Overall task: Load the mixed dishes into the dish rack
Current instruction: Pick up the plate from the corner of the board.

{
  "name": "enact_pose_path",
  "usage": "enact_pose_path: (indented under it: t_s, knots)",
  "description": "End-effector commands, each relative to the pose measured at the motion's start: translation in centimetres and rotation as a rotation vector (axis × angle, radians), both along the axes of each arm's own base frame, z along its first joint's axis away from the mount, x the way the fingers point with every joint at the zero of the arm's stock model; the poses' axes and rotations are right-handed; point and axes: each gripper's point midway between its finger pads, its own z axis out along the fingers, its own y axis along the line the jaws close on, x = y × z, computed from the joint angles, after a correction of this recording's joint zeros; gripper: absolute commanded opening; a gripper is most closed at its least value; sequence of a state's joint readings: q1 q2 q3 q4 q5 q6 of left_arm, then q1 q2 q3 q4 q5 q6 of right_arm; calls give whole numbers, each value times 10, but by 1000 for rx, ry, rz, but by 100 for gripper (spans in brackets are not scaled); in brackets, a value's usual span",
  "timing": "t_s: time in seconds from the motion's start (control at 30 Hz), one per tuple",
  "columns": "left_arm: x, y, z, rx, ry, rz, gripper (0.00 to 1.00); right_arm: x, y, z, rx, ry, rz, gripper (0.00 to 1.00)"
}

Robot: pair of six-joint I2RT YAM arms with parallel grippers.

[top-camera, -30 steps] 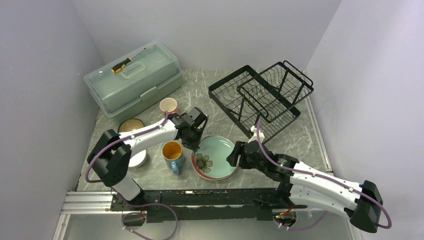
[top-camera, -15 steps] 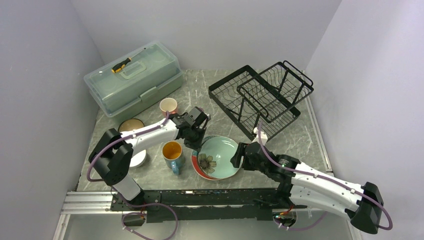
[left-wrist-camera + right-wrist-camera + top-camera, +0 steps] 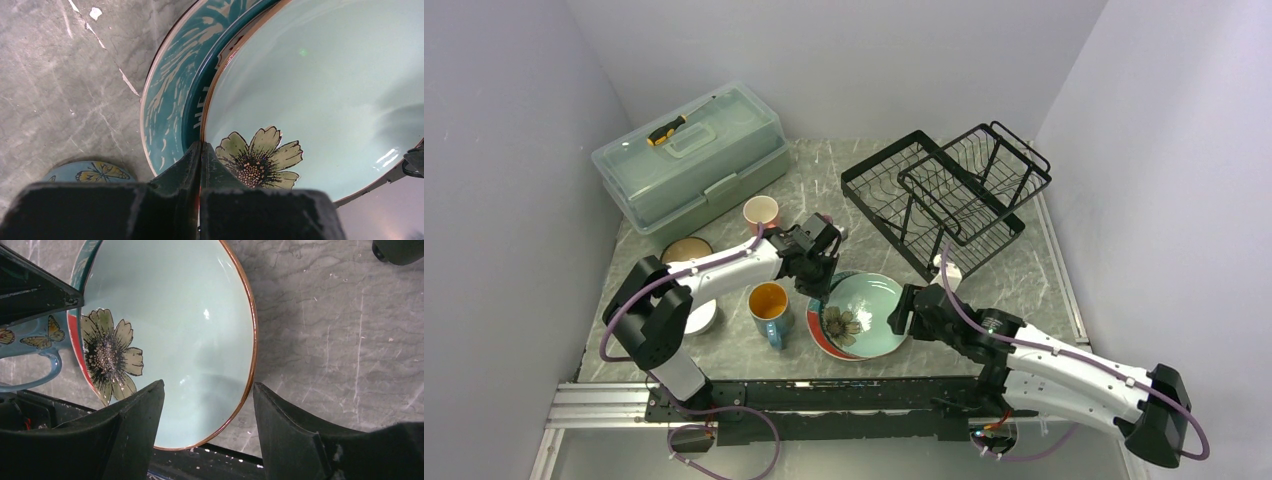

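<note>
My left gripper is shut on the left rim of the pale green plate, which has a flower print and a copper edge. The plate is tilted and rests over the teal-and-red patterned plate. The left wrist view shows my fingertips pinching the rim of the pale green plate, with the patterned plate beneath. My right gripper is open at the plate's right edge. In the right wrist view its fingers straddle the plate's near rim without touching it. The black dish rack stands empty at the back right.
The blue mug with an orange inside stands just left of the plates. The pink mug is behind it; a tan bowl and a white bowl are further left. The green lidded box with the screwdriver is at the back left.
The pale green plate has slid right and tilted up off the patterned plate, held in my left gripper. My right gripper has backed off slightly to the right.
</note>
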State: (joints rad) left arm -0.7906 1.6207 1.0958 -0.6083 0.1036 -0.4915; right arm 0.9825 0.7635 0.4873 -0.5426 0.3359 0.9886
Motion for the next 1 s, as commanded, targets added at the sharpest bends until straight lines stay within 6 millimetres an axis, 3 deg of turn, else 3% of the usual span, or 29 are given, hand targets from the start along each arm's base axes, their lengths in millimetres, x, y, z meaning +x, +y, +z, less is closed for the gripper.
enact_pose_path:
  t_s: [0.0,0.43,0.67,0.97]
  knots:
    - [-4,-13,-2,-53,21,-22,7,8,7,8,30,-30,-20,68]
    - [-7,-16,-4,-54,29,-41,5,7,13,0,108,-40,-25,61]
    - [-10,-19,-5,-54,30,-62,2,8,12,13,186,-89,-34,52]
    - [-13,-29,-6,-73,43,-90,0,9,13,29,251,-149,-20,48]
